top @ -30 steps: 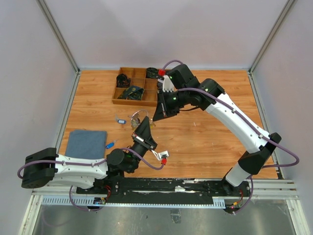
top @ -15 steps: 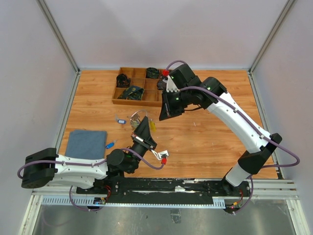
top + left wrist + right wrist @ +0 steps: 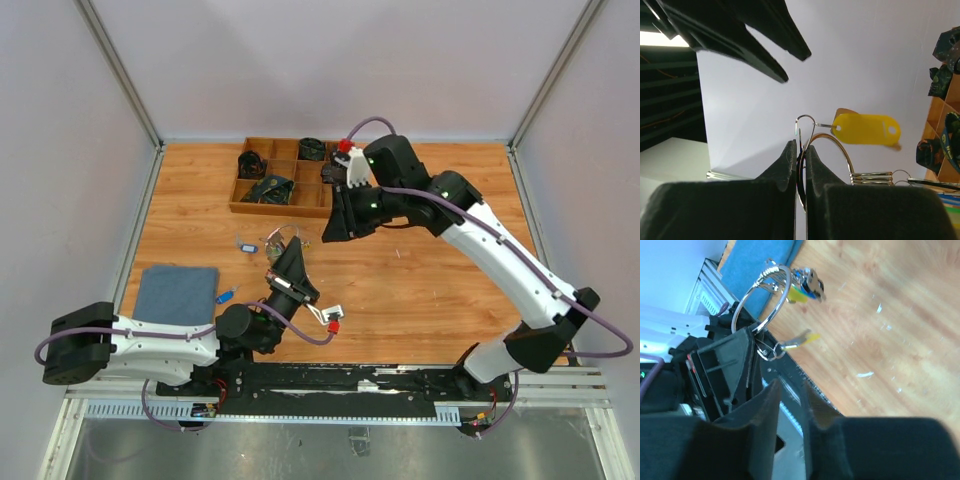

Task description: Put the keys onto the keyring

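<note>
The left gripper [image 3: 800,146] is clenched on the keyring [image 3: 870,176]. Its two pads pinch the wire so that the ring stands up out of them, raised just in front of the wooden tray [image 3: 250,209], on the side toward the arm bases. A yellow key [image 3: 865,129] tag dangles from a small loop on that ring, and a blurred bunch [image 3: 807,282] of blue and yellow hangs further round it. The right gripper [image 3: 790,387] hovers close by, in front of the tray's right end, fingers slightly parted with nothing between them. A blue cloth [image 3: 177,293] lies well in front of the tray's left end.
</note>
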Robot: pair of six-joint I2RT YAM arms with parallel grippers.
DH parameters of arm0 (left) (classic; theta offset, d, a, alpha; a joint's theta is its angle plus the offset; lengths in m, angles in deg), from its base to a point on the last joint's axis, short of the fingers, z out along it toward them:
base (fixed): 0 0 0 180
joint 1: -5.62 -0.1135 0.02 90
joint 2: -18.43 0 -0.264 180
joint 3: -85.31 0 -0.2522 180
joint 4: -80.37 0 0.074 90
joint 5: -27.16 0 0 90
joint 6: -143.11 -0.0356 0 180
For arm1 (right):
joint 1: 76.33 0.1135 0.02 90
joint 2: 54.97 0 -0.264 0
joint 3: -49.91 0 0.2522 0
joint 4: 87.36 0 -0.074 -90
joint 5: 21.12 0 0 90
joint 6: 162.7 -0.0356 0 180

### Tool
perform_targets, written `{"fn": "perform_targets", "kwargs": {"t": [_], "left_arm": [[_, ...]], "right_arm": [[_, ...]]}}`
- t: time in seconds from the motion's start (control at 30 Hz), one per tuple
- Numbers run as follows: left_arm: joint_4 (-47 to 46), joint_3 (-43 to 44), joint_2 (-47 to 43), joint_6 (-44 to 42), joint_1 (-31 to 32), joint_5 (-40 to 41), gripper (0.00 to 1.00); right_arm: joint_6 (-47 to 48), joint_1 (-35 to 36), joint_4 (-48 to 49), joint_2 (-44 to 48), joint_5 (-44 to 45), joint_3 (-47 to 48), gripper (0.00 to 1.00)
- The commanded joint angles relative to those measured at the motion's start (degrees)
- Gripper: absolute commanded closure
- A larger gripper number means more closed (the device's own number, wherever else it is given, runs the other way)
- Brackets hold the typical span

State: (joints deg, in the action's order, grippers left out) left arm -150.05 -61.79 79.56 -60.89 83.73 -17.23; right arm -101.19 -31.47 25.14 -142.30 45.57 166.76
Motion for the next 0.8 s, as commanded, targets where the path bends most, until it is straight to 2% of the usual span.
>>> {"fn": "perform_targets", "kwargs": {"t": [0.0, 0.13, 0.23, 0.33, 0.4, 0.5, 0.6, 0.7, 0.77], "left_arm": [[-3.90, 1.43, -1.98, 3.00, 0.28, -0.32, 1.00], [0.25, 4.12, -3.35, 10.72, 0.95, 1.18, 0.99], [14.05, 8.07, -5.81, 22.92, 1.17, 1.38, 0.99], [29.86, 13.47, -8.97, 38.76, 1.17, -1.55, 0.99], [37.24, 16.85, -10.64, 49.46, 1.17, -4.27, 0.99], [42.44, 19.44, -11.04, 59.38, 1.13, -6.43, 0.99], [48.28, 22.55, -10.85, 69.91, 0.46, -8.86, 0.99], [55.09, 25.65, -10.68, 80.74, -2.99, -15.15, 1.00], [56.97, 26.39, -10.62, 84.97, -5.30, -18.60, 0.99]], "right_arm": [[7.32, -2.57, 15.53, 9.45, -0.96, -8.24, 0.69], [10.83, -7.60, 31.11, 17.78, -7.35, -20.30, 0.58], [11.98, -10.85, 38.11, 22.35, -9.78, -26.85, 0.47], [14.05, -12.69, 39.04, 24.52, -10.78, -28.79, 0.42], [15.98, -12.91, 38.54, 25.46, -10.60, -29.60, 0.36], [17.49, -12.97, 38.53, 26.82, -9.77, -30.81, 0.31], [18.65, -12.96, 38.44, 28.87, -6.91, -32.14, 0.19], [19.06, -13.02, 38.81, 31.83, -1.65, -34.35, 0.01], [18.88, -13.06, 39.41, 33.85, 1.55, -36.22, 0.02]]}}
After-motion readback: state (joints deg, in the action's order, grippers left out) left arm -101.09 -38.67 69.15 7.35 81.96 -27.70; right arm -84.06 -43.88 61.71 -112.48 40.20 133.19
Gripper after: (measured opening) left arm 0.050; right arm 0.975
